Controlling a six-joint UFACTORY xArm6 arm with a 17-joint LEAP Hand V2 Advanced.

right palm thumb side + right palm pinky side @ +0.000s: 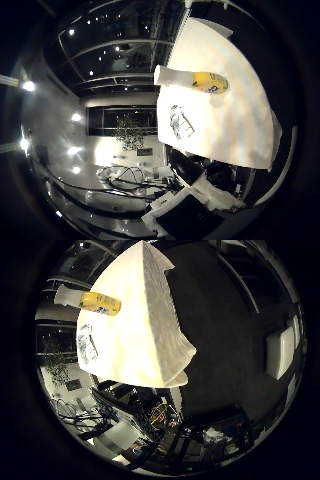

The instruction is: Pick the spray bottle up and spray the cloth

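Note:
A spray bottle [100, 302] with a yellow body and a white top stands upright on a white table [130, 340]. Beside it on the same tabletop lies a small cloth [180, 121] with a dark grey pattern, a short way from the bottle and not touching it. Both look small in the two palm views, so the palm is well away from them. Of my hand [280, 350] only a white part shows at the edge of the little finger side view. Nothing is held in front of the palm.
The table's textured side face [162, 315] drops from a sharp edge near the bottle. Dark equipment and stands [160, 415] crowd the floor below the table. Behind are dark windows [125, 120], ceiling lights and a pale wall.

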